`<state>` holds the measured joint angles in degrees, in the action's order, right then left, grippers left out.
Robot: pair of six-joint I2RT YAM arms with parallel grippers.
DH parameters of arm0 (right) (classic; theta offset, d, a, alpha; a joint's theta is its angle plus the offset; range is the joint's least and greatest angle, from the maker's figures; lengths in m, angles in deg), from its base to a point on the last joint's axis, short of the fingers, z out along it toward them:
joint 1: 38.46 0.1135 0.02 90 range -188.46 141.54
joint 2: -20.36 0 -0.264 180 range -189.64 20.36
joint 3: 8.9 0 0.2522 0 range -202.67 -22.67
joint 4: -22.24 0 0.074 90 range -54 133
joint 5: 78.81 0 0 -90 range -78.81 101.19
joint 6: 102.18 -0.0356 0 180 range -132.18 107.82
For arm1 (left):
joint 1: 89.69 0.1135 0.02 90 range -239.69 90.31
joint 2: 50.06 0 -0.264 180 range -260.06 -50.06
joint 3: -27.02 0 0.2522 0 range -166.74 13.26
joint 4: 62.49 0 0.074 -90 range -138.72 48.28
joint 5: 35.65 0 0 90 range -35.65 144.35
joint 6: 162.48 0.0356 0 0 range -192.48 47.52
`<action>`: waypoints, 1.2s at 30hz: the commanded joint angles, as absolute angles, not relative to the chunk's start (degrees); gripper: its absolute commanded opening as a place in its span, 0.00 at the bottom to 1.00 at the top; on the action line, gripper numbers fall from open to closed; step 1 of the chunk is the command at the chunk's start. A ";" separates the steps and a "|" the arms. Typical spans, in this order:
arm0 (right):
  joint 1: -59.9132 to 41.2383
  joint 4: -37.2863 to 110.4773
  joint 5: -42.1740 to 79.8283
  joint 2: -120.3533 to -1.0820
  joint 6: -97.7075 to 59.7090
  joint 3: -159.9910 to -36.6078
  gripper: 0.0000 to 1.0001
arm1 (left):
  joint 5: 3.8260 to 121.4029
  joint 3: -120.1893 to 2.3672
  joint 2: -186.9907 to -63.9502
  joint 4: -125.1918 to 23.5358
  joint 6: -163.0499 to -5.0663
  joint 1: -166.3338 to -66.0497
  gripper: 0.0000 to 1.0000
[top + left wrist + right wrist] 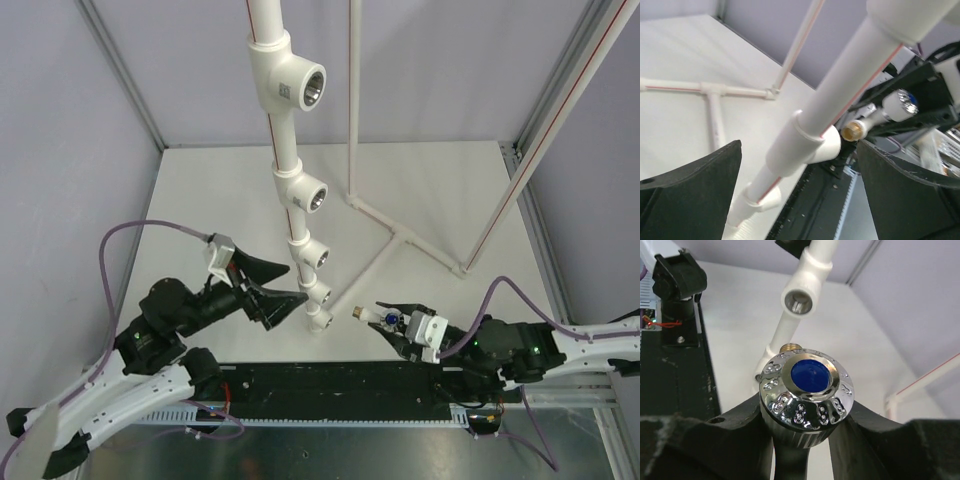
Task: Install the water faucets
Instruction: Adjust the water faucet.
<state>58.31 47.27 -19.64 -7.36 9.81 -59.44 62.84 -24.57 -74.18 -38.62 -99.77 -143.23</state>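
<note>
A water faucet (383, 318), white with a chrome, blue-centred knob (807, 390), is clamped in my right gripper (392, 322) (802, 435), which is shut on it below the knob. Its brass threaded end (357, 312) (855, 131) points left at the lowest tee sockets (320, 297) of the upright white pipe (290, 150), a short gap away. My left gripper (297, 282) (800, 150) is open, with both fingers just left of that pipe and not touching it. An open metal-threaded socket (799, 299) shows above the faucet.
Higher tee sockets (310, 92) (315, 196) face right on the pipe. A white T-shaped base pipe (400, 235) lies on the table behind. A thin upright pole (352, 100) and a slanted pole (560, 120) stand at the right. A black rail (330, 385) runs along the near edge.
</note>
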 commanded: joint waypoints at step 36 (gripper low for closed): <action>62.90 24.83 -20.47 -11.07 31.78 -57.63 0.00 | 73.89 -34.58 -88.33 -47.12 -88.60 -137.60 1.00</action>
<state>62.44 28.12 -21.35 -11.08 30.95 -57.36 75.52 -33.07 -87.34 -45.00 -90.37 -137.99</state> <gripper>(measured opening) 0.445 0.995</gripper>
